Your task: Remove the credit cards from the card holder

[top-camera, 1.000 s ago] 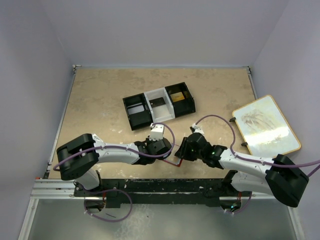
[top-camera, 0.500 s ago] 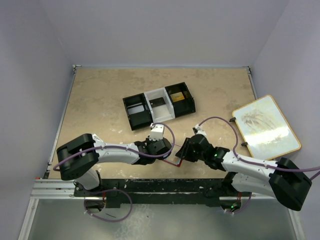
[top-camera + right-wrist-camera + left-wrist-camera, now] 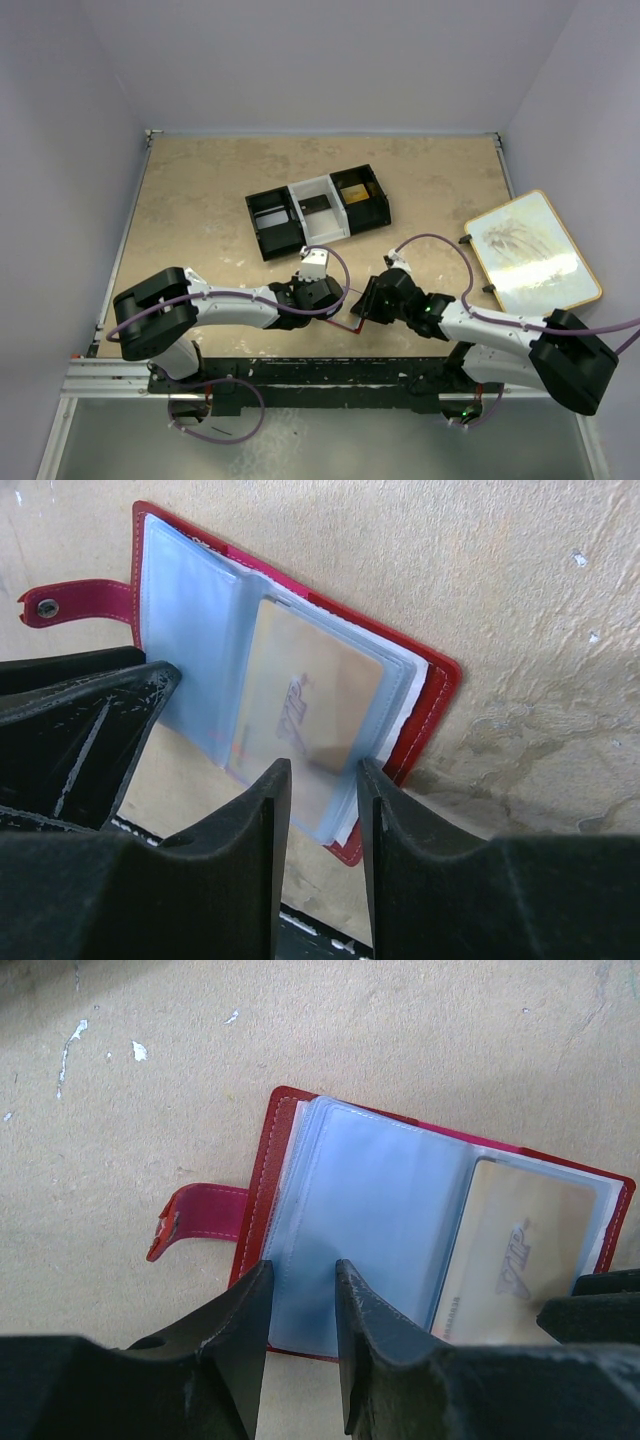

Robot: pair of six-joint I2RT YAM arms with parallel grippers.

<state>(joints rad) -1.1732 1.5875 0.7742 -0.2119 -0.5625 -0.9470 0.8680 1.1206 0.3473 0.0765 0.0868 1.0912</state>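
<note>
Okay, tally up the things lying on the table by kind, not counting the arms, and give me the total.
red folding card holder: 1
tan card showing in its clear sleeve: 1
black-and-white three-compartment tray: 1
wood-rimmed rectangular board: 1
Total: 4

The card holder (image 3: 400,1250) lay open on the worktop (image 3: 200,220) near its front edge, between the two arms. The left end effector (image 3: 303,1270) stood over its left half and the right end effector (image 3: 324,770) over its right half, where a card (image 3: 510,1260) sat in a sleeve. A three-compartment tray (image 3: 297,208) lay behind it, and a board (image 3: 530,250) lay at the far right.
</note>
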